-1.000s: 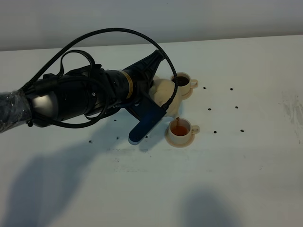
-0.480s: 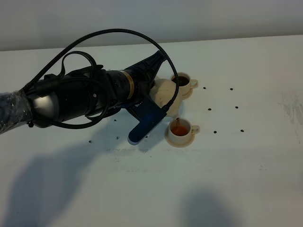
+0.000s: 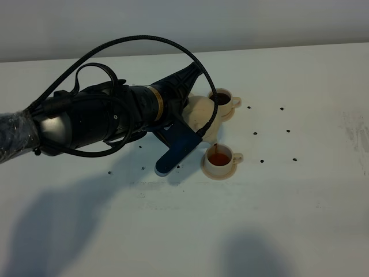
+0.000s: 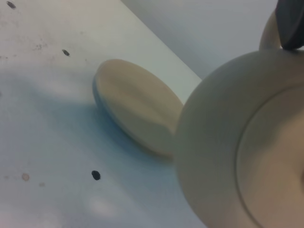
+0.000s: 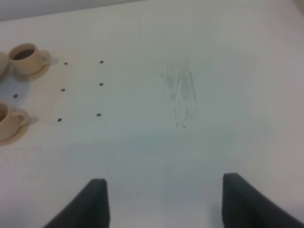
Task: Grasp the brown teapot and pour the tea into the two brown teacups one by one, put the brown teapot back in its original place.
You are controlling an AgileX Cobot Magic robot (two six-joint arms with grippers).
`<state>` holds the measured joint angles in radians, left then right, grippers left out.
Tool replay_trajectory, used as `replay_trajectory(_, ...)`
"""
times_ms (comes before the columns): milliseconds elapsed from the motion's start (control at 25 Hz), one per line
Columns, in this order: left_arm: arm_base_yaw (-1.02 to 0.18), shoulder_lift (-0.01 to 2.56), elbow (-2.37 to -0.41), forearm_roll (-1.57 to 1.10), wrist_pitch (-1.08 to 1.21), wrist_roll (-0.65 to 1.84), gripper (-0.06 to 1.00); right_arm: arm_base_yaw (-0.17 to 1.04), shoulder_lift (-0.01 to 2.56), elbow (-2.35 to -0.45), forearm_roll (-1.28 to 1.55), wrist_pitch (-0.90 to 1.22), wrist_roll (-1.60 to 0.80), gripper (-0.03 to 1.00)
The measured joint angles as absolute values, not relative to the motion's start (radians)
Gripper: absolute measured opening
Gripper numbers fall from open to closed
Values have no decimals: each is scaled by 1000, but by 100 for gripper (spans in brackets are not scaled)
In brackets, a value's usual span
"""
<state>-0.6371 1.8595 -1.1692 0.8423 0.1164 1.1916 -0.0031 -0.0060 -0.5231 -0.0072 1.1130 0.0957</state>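
Note:
The brown teapot (image 3: 200,112) hangs tilted over the table with my left gripper (image 3: 185,108) shut on its handle. A thin stream of tea runs from its spout into the near teacup (image 3: 219,158), which holds orange-brown tea. The far teacup (image 3: 222,100) holds dark tea. In the left wrist view the teapot's round body (image 4: 223,142) fills the right part of the frame, a dark finger (image 4: 289,23) sits by the handle, and the wide saucer (image 4: 135,107) that is the original place lies beside it. My right gripper (image 5: 166,204) hovers open above bare table, far right of both teacups (image 5: 26,54).
Small dark marks (image 3: 256,134) dot the white table (image 3: 288,202) to the right of the cups. A black cable (image 3: 132,39) loops high over the left arm. The arm's blue mount (image 3: 173,153) reaches down close to the near cup's saucer.
The left arm has rolled slightly, and its blue mount has shifted a little down and left. The tea in the near cup looks darker. The right arm has not moved.

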Motion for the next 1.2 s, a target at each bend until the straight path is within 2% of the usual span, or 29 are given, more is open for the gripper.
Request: replay_trajectory(1200,-648,1860,-1169,847,91,1192,9,-3,-6,-523,-7,1113,96,50)
